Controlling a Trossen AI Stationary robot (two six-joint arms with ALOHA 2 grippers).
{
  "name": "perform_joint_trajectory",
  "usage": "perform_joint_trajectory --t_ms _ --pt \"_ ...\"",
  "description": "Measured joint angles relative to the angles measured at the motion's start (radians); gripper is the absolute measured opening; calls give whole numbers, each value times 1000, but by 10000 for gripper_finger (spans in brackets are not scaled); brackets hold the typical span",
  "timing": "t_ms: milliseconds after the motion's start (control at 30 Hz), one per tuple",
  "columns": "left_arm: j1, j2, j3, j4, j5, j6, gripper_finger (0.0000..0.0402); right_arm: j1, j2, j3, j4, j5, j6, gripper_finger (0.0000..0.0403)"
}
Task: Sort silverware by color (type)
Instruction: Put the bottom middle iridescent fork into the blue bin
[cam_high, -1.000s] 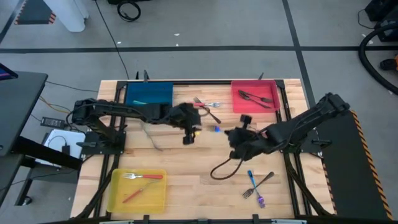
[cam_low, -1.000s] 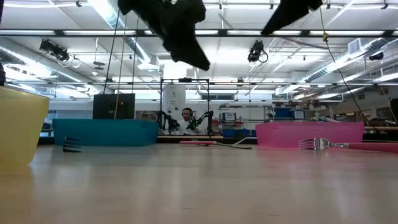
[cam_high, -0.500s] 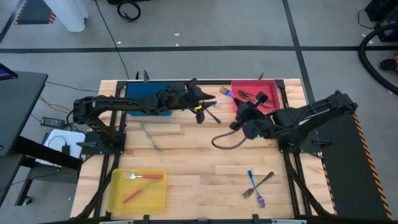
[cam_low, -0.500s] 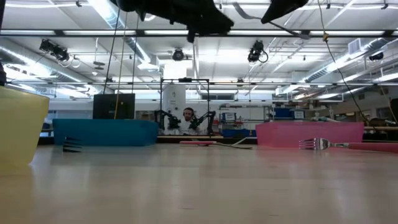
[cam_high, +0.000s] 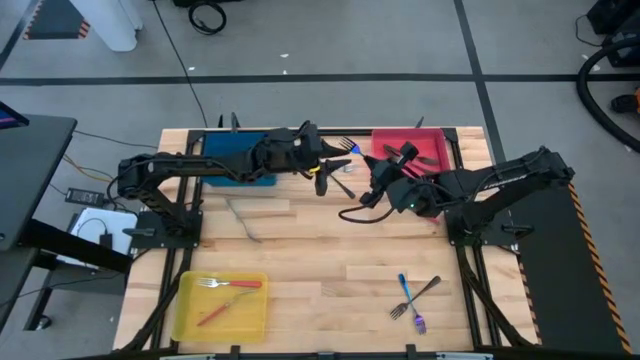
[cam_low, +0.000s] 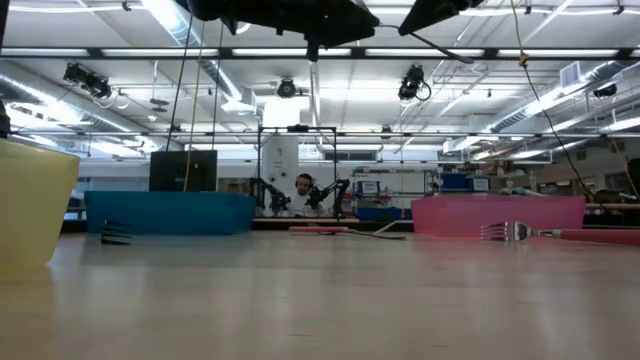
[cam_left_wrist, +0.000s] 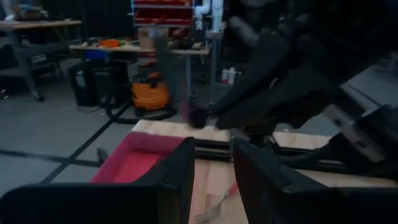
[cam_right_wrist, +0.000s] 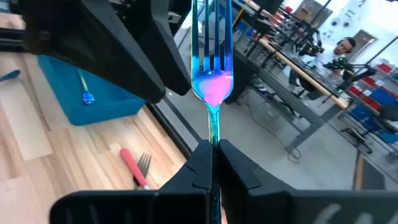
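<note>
Iridescent slim fork (cam_right_wrist: 212, 73), tines up, is pinched by its thin handle in my right pincer (cam_right_wrist: 211, 163) near the worktop's far edge; my left pincer (cam_left_wrist: 211, 163) gapes empty beside it

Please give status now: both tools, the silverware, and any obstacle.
Right tool shut on iridescent fork, raised between blue tray and red tray. Left tool open, empty, close opposite it. Obstacle: the two arms nearly meet.

It was a big robot lab: long ceiling lights (cam_low: 180, 25), workbenches (cam_right_wrist: 298, 65) with gear, an orange shop vacuum (cam_left_wrist: 149, 94), and a person (cam_right_wrist: 344, 46) sitting far off.
</note>
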Motion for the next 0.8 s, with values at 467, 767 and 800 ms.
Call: perform_joint_trajectory --t_ms 467,767,800 --pt "7 0 -1 70 2 -1 110 0 0 0 9 -46 -15 16" --pt "24 1 -1 116 2 0 80 -1 -2 0 33 -76 -32 16" --pt "27 1 -1 118 7 0 72 -1 -1 0 32 -82 -35 16"
